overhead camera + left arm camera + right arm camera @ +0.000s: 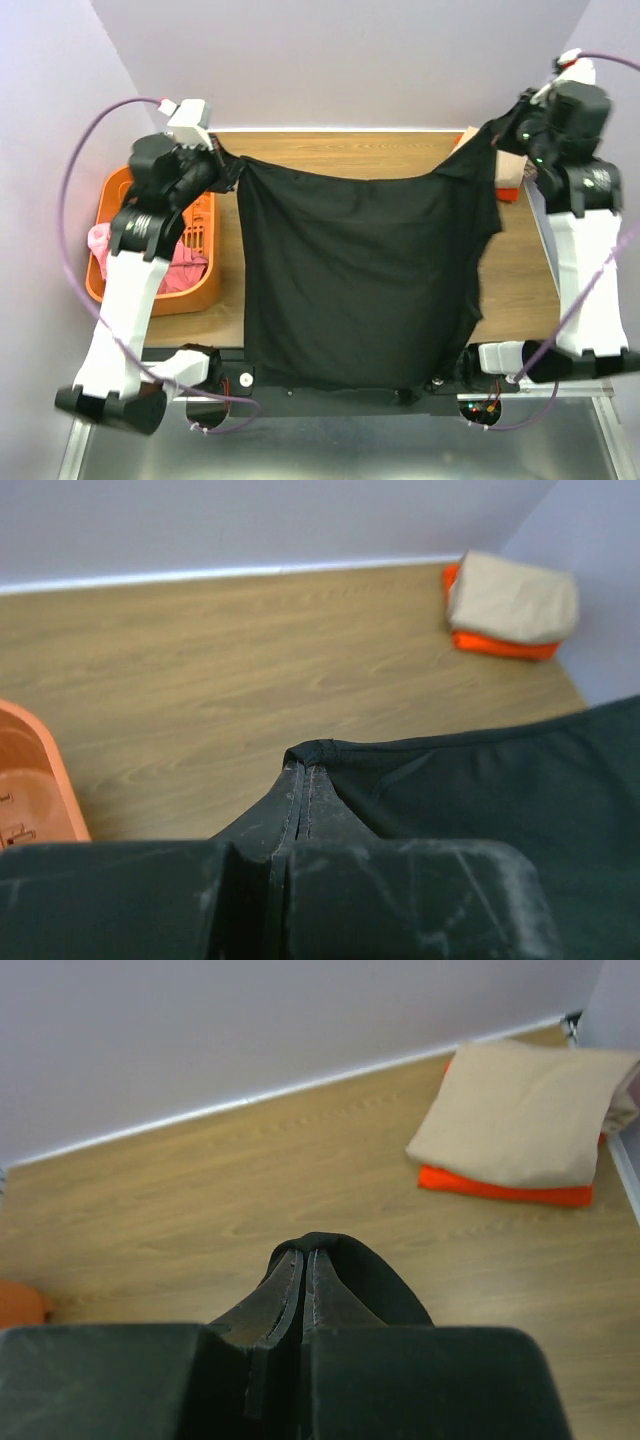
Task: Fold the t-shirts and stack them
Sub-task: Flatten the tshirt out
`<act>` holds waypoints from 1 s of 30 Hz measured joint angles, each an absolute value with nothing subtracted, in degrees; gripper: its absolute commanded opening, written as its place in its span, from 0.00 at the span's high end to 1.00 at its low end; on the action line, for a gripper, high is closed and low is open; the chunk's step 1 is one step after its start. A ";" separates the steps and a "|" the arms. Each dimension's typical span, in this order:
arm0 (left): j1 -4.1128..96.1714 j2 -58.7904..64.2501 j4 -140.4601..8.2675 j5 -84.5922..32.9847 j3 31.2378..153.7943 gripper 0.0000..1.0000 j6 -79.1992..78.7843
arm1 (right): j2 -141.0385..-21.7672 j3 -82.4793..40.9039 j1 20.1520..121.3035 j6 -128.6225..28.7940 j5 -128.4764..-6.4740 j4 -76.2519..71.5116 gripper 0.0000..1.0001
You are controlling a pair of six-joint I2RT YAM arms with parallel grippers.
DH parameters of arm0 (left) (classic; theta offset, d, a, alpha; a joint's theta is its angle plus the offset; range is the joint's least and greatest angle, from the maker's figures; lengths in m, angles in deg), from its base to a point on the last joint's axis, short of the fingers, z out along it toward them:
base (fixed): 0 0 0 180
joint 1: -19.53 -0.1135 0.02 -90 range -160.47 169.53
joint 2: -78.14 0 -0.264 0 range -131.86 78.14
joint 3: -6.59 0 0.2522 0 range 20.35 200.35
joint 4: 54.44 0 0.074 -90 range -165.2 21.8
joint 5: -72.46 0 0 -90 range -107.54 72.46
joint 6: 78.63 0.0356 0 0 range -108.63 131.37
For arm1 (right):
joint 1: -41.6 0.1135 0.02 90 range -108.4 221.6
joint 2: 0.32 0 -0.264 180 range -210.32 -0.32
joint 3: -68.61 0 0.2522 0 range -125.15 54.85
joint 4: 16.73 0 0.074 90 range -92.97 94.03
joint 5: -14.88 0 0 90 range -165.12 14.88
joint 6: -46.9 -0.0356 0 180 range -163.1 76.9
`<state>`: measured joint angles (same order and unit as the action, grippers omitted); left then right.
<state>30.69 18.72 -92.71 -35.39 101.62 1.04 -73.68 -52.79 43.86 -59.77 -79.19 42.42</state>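
While the 2 arms reach forward and spread wide apart, the left pincer (226,166) and right pincer (497,133) each pinch tight on a top corner of the black t-shirt (365,270). The shirt hangs stretched between them over the table (340,150). Ahead of the right pincer, the tan t-shirt (520,1110) lies folded on the orange t-shirt (500,1188). The basket (205,290) sits near the left pincer's outer side.

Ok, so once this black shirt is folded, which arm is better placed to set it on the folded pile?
Right, probably. The pile, tan shirt on orange shirt, sits far right beside the right gripper; the left gripper is on the opposite side by the basket.
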 measured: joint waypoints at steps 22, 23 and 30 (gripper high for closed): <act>30.69 6.83 -88.71 -33.16 114.56 1.00 6.62 | -78.17 -61.29 43.84 -56.77 -79.74 36.76 1.00; 30.69 7.75 -88.78 -33.18 114.76 1.00 6.60 | -77.77 -61.47 43.84 -56.75 -79.85 36.76 1.00; 30.69 17.12 -89.19 -34.08 117.88 1.00 5.59 | -69.97 -66.12 43.84 -55.81 -82.38 36.85 1.00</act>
